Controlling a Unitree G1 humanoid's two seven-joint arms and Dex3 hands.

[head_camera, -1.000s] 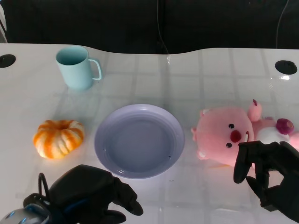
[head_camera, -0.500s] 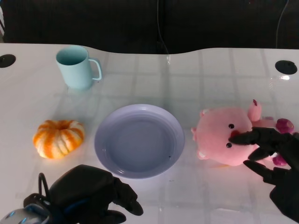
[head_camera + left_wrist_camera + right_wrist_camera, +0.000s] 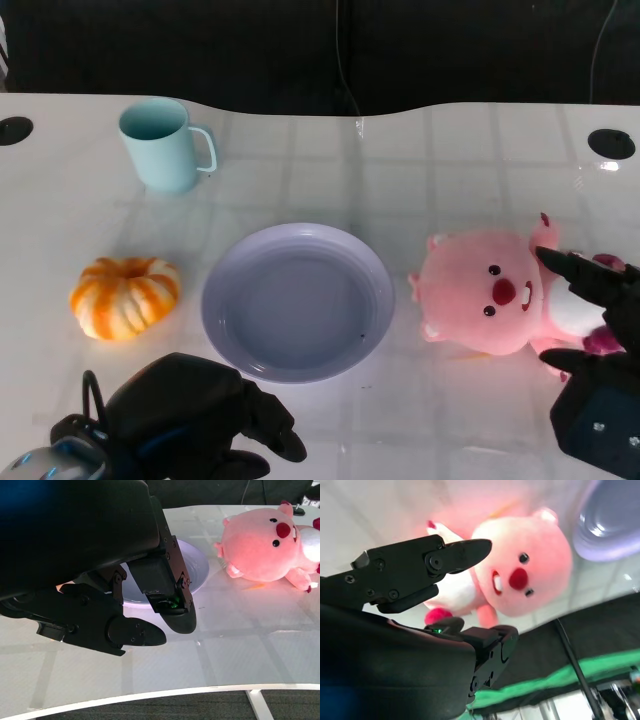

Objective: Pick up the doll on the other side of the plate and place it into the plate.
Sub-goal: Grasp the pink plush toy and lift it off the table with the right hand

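While spread wide, right robot hand [image 3: 590, 300] over doll [image 3: 480, 290], holding nothing.

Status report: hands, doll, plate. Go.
Right robot hand open, fingers spread over the pink doll, no grip yet. Left robot hand curled in, holding nothing. Doll lies beside the plate. Path clear.

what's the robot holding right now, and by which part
Nothing is held. The right hand hangs open over the pink doll's body, fingers spread and not closed on it. The left hand sits near the plate with nothing in it.
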